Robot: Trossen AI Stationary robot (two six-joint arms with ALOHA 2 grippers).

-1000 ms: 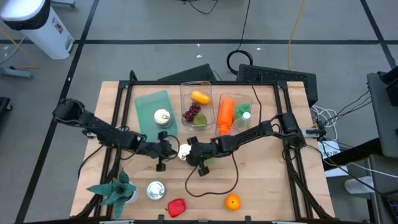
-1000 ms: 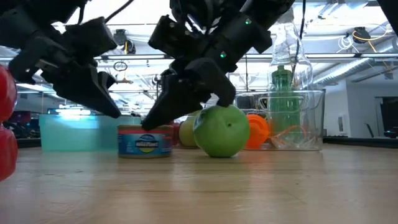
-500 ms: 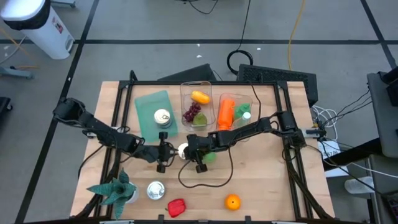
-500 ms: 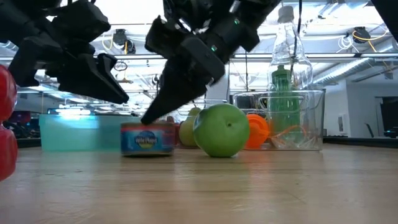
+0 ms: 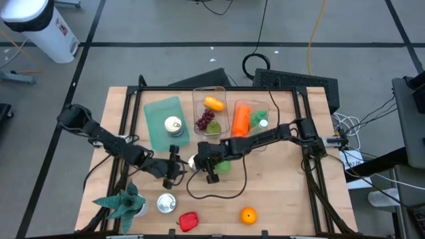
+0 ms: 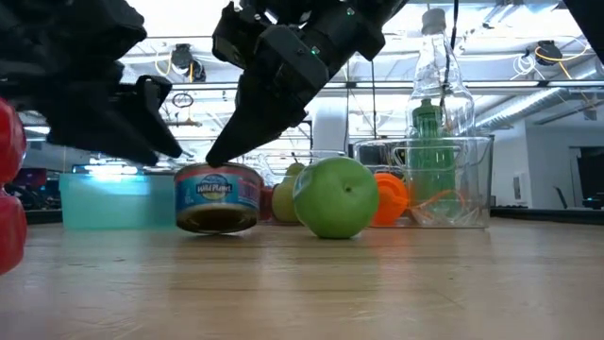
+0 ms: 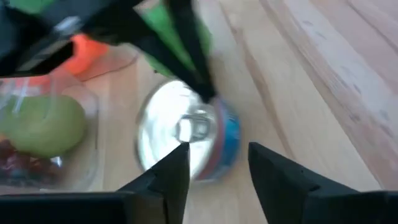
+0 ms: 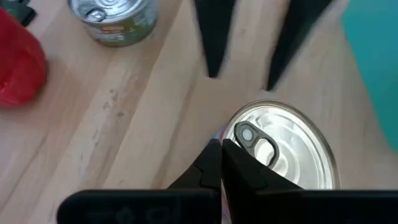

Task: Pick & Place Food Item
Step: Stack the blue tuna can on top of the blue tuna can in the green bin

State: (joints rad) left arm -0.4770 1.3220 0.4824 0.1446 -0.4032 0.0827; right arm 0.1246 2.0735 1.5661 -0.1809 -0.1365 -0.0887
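A blue-labelled can sits tilted at the table's middle, its silver pull-tab lid turned toward my left gripper. My right gripper is shut, its tips at the can's rim. My left gripper is open. Its fingers stop just short of the can on its left side and touch nothing. A green apple stands right beside the can. My right gripper sets its shut fingertips on the can's top rim, beside the pull tab. The fingers slant down from the table's right side. The can is tipped under them, resting on part of its bottom edge.
A teal tray with a second can, and clear bins with fruit and bottles, lie toward the far edge. Along the near edge are a plant, a green-labelled can, a red pepper and an orange. A black cable loops across the wood.
My left gripper has opened and drawn a little toward the near edge, rolling as it went. My right gripper, still shut, has risen and moved toward the table's left. The blue-labelled can has shifted slightly left and tipped from flat to tilted.
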